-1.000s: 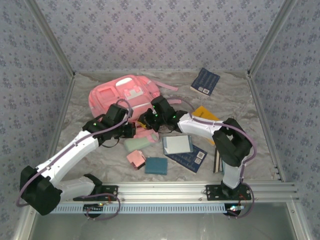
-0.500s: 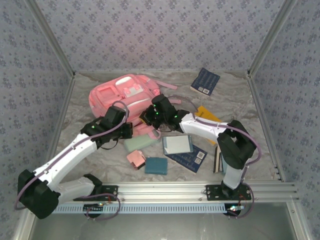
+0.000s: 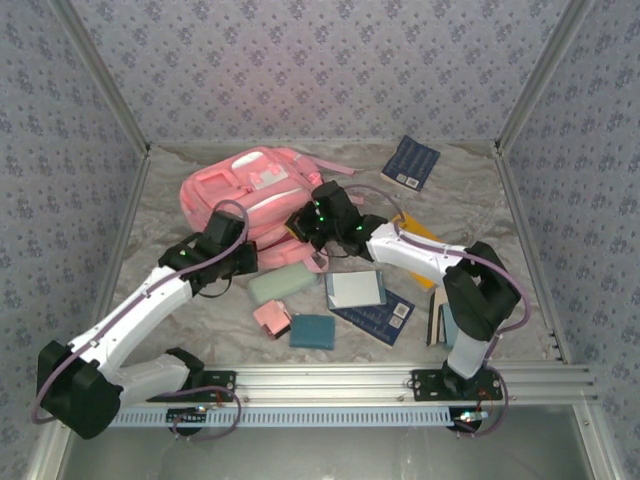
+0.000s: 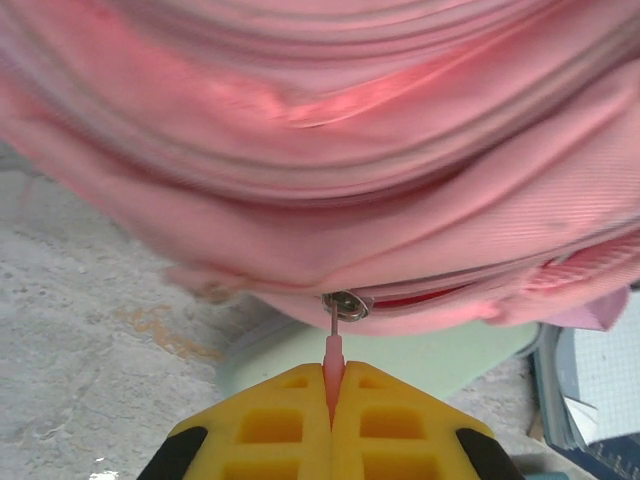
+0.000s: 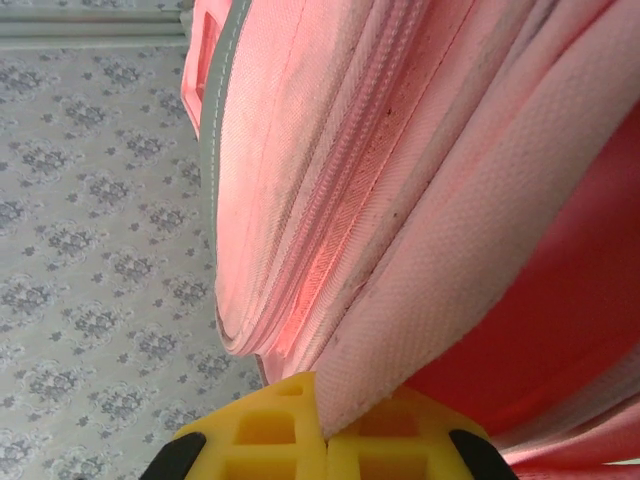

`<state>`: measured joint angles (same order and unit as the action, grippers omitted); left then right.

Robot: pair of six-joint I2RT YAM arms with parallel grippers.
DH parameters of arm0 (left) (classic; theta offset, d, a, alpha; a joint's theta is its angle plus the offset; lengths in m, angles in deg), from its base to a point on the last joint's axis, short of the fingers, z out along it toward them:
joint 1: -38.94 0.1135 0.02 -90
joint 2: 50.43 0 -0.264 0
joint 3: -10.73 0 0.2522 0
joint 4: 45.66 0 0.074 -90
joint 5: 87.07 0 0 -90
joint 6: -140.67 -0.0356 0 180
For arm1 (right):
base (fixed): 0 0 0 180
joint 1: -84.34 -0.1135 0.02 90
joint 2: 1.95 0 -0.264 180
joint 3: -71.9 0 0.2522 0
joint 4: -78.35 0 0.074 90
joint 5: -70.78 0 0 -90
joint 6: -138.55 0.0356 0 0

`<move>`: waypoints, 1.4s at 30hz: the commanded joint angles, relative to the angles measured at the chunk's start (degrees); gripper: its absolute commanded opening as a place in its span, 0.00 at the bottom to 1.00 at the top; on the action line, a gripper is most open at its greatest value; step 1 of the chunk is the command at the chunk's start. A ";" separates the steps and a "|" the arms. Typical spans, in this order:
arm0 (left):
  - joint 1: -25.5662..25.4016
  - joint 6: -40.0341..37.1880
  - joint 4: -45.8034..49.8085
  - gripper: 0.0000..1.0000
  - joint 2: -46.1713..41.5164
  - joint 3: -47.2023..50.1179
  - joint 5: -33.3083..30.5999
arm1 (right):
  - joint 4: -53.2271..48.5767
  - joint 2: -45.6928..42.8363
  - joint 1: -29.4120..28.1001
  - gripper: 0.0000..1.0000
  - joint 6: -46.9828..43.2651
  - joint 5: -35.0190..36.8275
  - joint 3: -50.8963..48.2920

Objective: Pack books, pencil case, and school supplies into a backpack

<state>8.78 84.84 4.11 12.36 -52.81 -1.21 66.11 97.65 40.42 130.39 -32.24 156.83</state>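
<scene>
top external: high behind the near edge, looking down and far over the whole table (image 3: pixel 470 190) | left wrist: tight against the backpack (image 4: pixel 400 200), facing right along its near edge | right wrist: equally tight on its right side, facing left | shared: backpack

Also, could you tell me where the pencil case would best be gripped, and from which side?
Probably across its short width at mid-length, coming straight down from above. The pencil case lies flat with its long axis roughly left to right, so the two long sides suit a pinch. Its far side sits close under the edge of the backpack, leaving little room there.
</scene>
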 commanded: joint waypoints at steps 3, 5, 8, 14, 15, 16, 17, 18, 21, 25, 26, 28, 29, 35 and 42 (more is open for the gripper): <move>2.68 1.42 0.00 0.00 -0.31 0.05 -3.36 | 0.55 -3.00 2.57 0.00 -0.87 1.53 0.48; 3.29 1.39 -0.23 0.00 -0.29 -0.05 -4.22 | 0.76 -3.10 3.06 0.00 -0.85 0.83 0.49; 4.17 1.44 -0.92 0.00 0.07 0.16 -5.23 | 0.85 -3.33 3.82 0.00 -0.98 0.02 0.72; 7.60 2.94 -2.77 0.00 2.54 0.98 -4.22 | 0.42 -2.71 5.63 0.00 -1.92 -3.47 2.23; 8.50 3.16 -3.35 0.00 3.04 1.01 -3.26 | 0.35 -2.60 5.98 0.00 -2.07 -3.93 2.41; 9.29 3.46 -3.64 0.00 3.55 1.00 -2.81 | 0.28 -2.56 6.24 0.00 -2.07 -4.37 2.41; 10.15 3.57 -3.85 0.00 4.13 0.93 -2.32 | 0.38 -2.48 6.57 0.00 -2.06 -4.89 2.41; 10.90 3.51 -4.03 0.00 4.88 0.67 -1.92 | 0.53 -2.51 6.93 0.00 -2.17 -5.41 2.39; 12.76 3.21 -4.48 0.00 6.65 -0.16 -1.41 | 0.68 -2.68 7.43 0.00 -3.05 -6.53 2.43; 14.97 2.90 -5.19 0.00 8.61 -0.75 -1.48 | 0.60 -2.47 7.75 0.00 -4.40 -7.98 2.62; 15.60 2.99 -5.42 0.00 9.06 -0.67 -1.45 | 0.88 -2.41 7.90 0.00 -4.63 -8.37 2.54; 16.95 3.25 -6.06 0.00 9.89 -0.53 -1.25 | 1.24 -2.34 8.19 0.00 -4.76 -9.02 2.42; 17.52 3.36 -6.30 0.00 10.36 -0.45 -1.08 | 1.71 -2.30 8.30 0.00 -4.76 -9.21 2.18; 21.09 4.12 -7.11 0.00 13.47 -1.44 -0.98 | 2.11 -2.17 8.92 0.00 -6.43 -10.42 1.79; 24.96 4.49 -7.54 0.00 18.04 -4.27 -0.36 | 2.53 -1.51 9.82 0.00 -7.64 -11.92 1.82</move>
<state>31.63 88.28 -4.57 28.99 -54.76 1.81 66.18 96.90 48.35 124.56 -44.61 156.97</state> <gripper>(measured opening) 0.041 0.049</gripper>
